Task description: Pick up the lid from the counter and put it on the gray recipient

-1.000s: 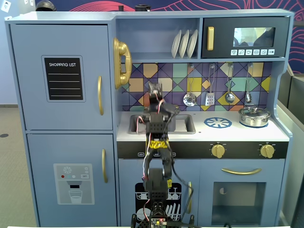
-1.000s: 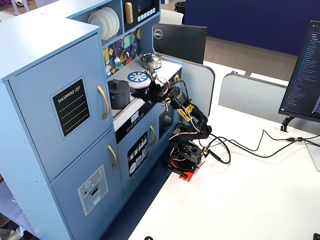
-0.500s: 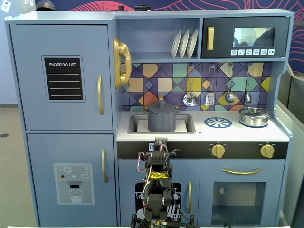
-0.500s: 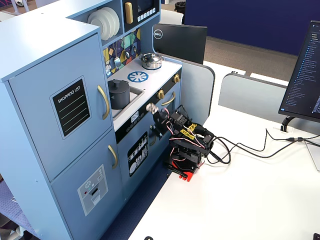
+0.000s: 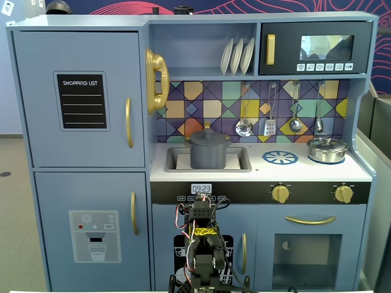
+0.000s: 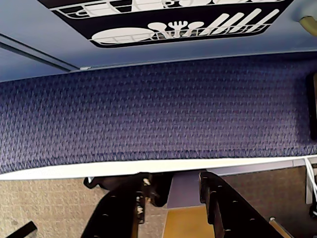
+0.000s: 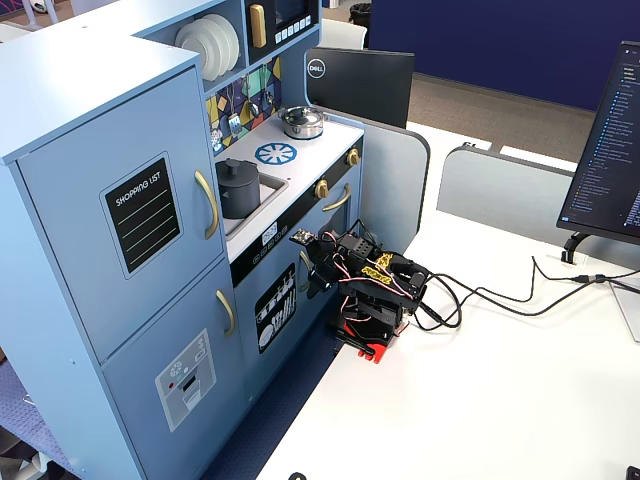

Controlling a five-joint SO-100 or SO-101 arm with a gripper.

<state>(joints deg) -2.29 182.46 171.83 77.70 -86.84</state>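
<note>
The gray pot (image 5: 208,155) stands in the sink (image 5: 239,160) of the toy kitchen, and the dark gray lid (image 5: 208,137) with its small knob sits on top of it. Both also show in the other fixed view, pot (image 7: 238,195) and lid (image 7: 237,167). My arm (image 5: 204,238) is folded low at the table's edge in front of the kitchen, far below the counter. My gripper (image 6: 172,176) points down at the blue carpet, jaws apart with nothing between them. It shows in a fixed view (image 7: 312,268) next to the dishwasher door.
A shiny silver pot with its lid (image 5: 327,149) stands on the right of the counter beside a blue burner disc (image 5: 280,157). Utensils (image 5: 269,125) hang above. A dishwasher door (image 6: 168,20) faces the gripper. Cables (image 7: 500,295) and monitors (image 7: 610,150) lie on the white table.
</note>
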